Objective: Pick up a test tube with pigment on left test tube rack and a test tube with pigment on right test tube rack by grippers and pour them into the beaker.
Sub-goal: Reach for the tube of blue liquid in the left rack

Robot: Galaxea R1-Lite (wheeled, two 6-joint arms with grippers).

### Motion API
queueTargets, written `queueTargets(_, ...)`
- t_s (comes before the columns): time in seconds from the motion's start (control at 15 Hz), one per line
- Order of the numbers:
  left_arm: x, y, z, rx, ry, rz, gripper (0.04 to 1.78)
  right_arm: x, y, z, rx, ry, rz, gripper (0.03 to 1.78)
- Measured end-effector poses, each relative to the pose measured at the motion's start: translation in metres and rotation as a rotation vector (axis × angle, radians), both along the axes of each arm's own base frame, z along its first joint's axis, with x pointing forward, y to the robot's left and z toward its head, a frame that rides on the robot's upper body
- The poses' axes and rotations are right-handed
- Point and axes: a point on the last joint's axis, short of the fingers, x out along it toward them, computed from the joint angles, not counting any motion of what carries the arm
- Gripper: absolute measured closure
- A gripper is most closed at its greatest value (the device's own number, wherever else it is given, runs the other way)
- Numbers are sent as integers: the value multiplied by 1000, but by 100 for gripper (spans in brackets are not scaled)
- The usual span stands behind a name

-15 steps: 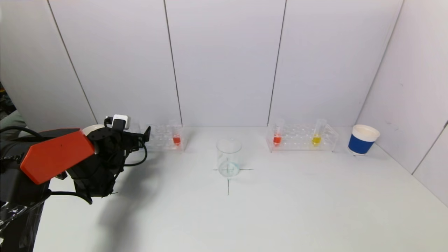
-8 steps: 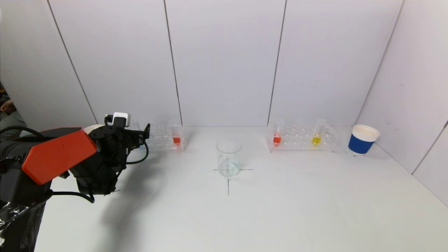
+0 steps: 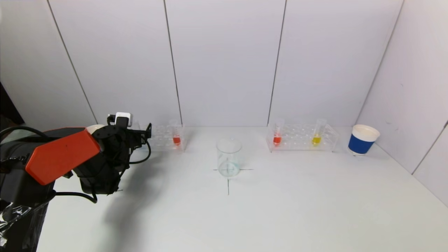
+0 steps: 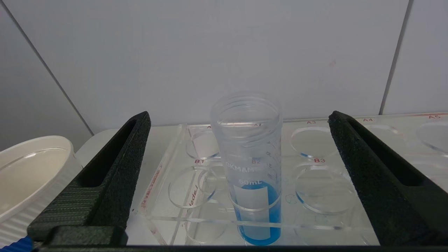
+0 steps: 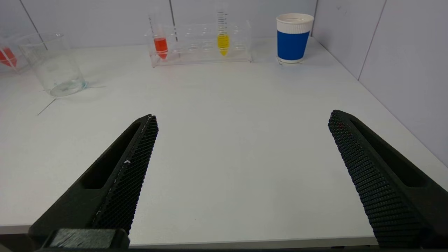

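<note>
Wide bare table (image 3: 280, 210) is seen in front of the beaker (image 3: 229, 157), which stands at the middle on a drawn cross, well apart from both racks. The left rack (image 3: 162, 138) and the right rack (image 3: 301, 137) are set along the back wall, close to the table's far edge. A blue cup (image 3: 363, 139) is placed just beyond the right rack, near the side wall.

From the head, the left gripper (image 3: 146, 131) is seen raised at the left rack's near end, and an orange tube (image 3: 176, 135) is shown at that rack's other end. On the right rack an orange tube (image 3: 277, 134) and a yellow tube (image 3: 317, 134) are held upright, well apart.

What is hidden from the head is given by the left wrist: a blue tube (image 4: 252, 168) standing upright in the rack, right between the left fingers (image 4: 105, 189). The jaws are spread fully wide, the tube is not touched on either side, and nothing is gripped. A white cup (image 4: 28, 178) is caught just beside the rack.

The right arm is not seen from the head. In its own wrist view the right gripper (image 5: 241, 140) is held high over bare table near the front edge, jaws fully apart, nothing held, with the beaker and right rack far ahead.
</note>
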Motion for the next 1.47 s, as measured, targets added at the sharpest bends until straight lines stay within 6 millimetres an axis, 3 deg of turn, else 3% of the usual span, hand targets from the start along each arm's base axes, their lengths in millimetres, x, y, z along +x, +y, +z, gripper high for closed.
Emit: queueTargets(1.47, -1, -10, -6, -9, 16, 65, 5, 0, 0, 0, 0, 0, 0, 4)
